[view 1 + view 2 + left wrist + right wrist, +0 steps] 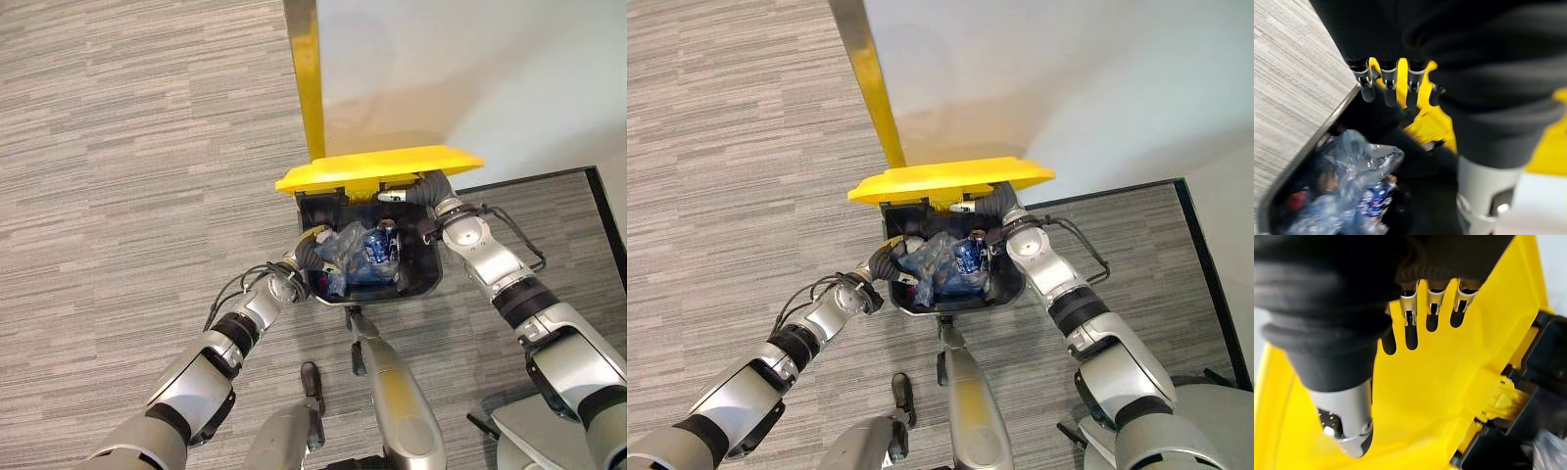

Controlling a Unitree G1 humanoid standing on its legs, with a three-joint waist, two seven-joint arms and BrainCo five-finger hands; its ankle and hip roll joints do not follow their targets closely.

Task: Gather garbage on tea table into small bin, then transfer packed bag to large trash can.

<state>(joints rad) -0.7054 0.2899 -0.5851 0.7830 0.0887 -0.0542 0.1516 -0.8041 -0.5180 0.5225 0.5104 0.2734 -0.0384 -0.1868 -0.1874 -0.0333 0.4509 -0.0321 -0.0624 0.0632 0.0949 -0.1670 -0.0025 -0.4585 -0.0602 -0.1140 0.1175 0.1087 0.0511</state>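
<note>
Propping the yellow lid (382, 166) at centre frame with my foot on the pedal, my flat, straight-fingered right hand (1420, 323) beneath the lid, I fear it slipping shut onto my relaxed, empty left hand (1391, 83) above the bag (358, 257).

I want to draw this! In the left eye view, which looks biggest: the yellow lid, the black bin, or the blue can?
1. Yellow lid, the widest.
2. Black bin, slightly narrower, partly hidden under the lid.
3. Blue can, by far the smallest, inside the bin.
</note>
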